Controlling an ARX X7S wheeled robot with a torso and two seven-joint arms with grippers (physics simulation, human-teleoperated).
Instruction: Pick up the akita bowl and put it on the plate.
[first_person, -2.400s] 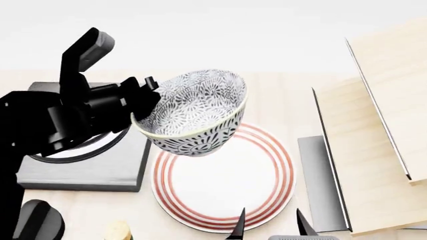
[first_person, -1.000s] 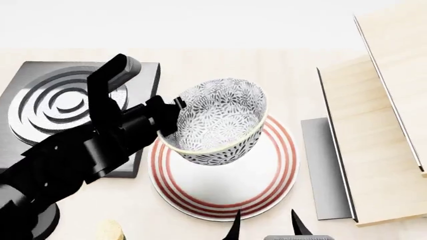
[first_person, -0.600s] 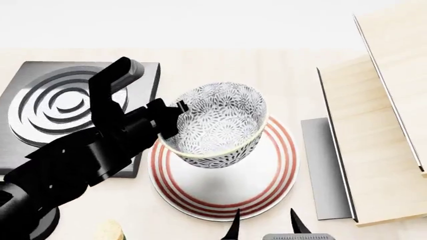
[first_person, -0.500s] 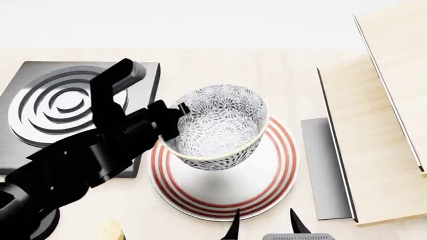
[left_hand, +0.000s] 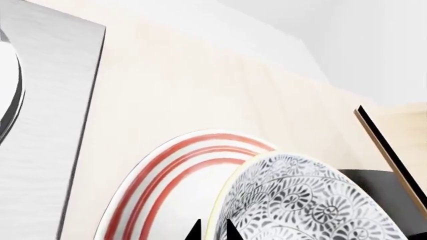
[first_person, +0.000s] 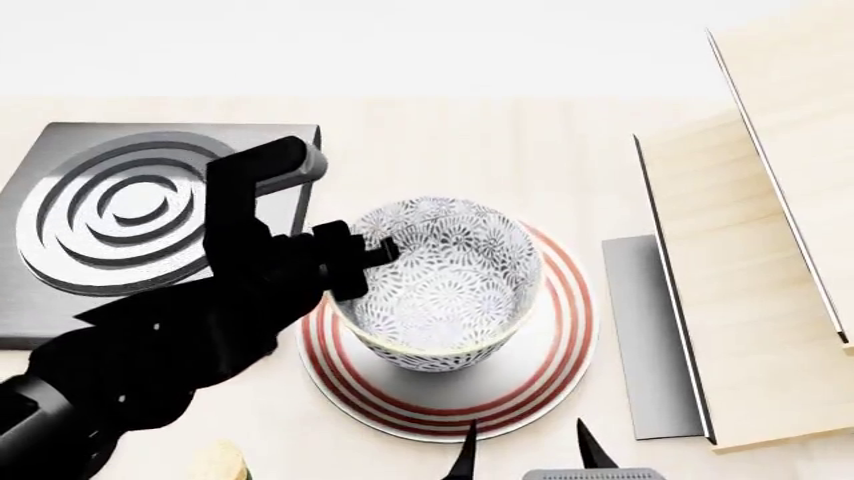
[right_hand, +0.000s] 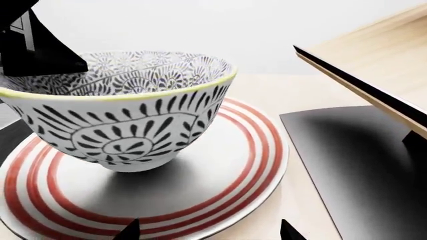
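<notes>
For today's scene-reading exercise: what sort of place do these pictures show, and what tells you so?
Probably a simulated kitchen counter: a dark grey square burner with raised rings, a flat white red-ringed plate and a patterned ceramic bowl on pale wood.

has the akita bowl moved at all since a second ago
Yes. Held by the left claw, the akita bowl has come down and levelled out, judged against the plate in the head view; its base now looks seated on the plate.

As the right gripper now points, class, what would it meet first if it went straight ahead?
Most likely the plate, whose red-ringed near rim lies just beyond the right gripper. The akita bowl sits farther along that line. The exact height is unclear, so it might skim over the rim.
</notes>
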